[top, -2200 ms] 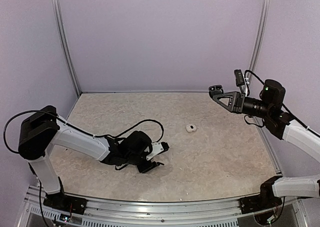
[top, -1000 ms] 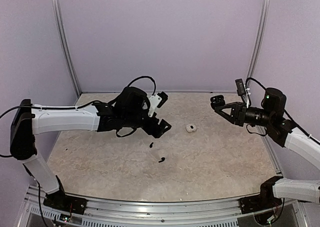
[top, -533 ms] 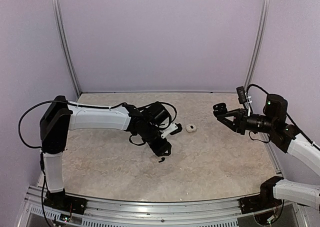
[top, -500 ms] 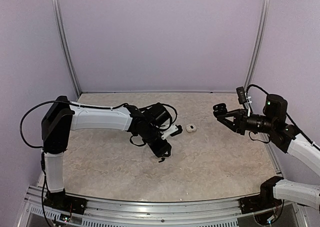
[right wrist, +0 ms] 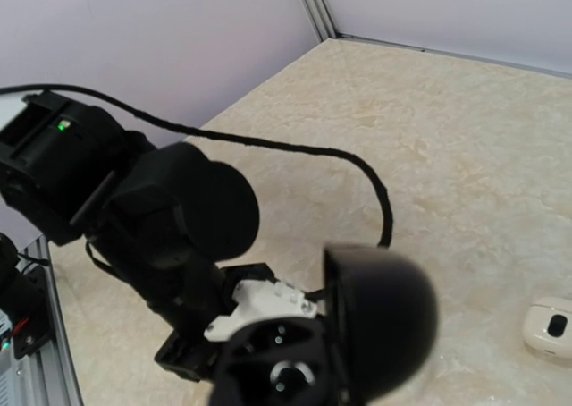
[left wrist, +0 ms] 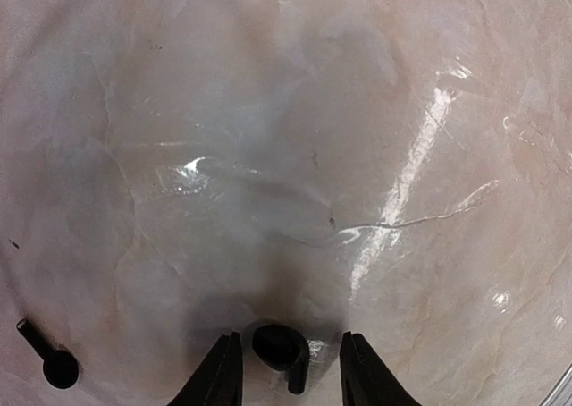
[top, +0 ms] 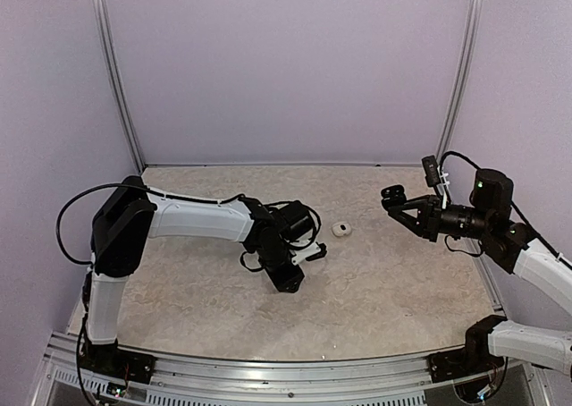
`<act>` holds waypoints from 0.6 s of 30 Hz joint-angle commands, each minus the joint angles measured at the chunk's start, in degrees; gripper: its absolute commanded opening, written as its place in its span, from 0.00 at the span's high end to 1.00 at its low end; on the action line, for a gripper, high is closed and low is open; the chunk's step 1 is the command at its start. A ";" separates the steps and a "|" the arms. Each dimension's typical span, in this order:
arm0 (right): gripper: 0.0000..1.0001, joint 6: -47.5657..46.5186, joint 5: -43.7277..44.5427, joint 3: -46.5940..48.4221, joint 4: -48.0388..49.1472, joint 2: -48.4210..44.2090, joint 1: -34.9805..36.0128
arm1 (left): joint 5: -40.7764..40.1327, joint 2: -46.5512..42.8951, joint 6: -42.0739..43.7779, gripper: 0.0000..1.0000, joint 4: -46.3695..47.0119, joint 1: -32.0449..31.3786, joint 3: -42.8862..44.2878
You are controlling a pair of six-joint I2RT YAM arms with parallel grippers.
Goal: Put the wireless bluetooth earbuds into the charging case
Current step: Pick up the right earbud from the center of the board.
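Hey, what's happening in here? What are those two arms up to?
Two robot arms are working over a table. The left pincer is down at the surface with its fingers on either side of a tiny black earbud, not yet gripping it. A second black earbud lies close by, and a small white case sits near the middle. The right pincer is raised off to the side, shut on a rounded black thing, probably another case.

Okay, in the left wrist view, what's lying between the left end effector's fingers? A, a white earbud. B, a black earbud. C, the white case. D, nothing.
B: a black earbud lies on the table between the fingers of the left end effector, with a gap on each side.
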 commanded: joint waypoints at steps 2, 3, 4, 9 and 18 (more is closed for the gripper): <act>0.97 -0.31 0.70 -0.26 -0.34 -0.09 -0.73 | -0.80 1.74 1.24 0.64 -1.72 -0.57 2.13; 0.97 -0.30 0.83 -0.20 -0.42 -0.08 -0.74 | -0.91 1.97 1.37 0.65 -1.84 -0.65 2.37; 0.98 -0.27 0.93 -0.18 -0.46 -0.13 -0.73 | -1.01 2.16 1.46 0.66 -1.98 -0.71 2.51; 0.98 -0.03 0.84 -0.26 -0.44 -0.22 -0.73 | -1.41 2.98 1.72 0.70 -2.38 -0.88 3.15; 0.98 0.00 0.65 0.02 -0.65 -0.41 -0.72 | -1.36 3.31 2.01 0.78 -3.60 -1.28 3.66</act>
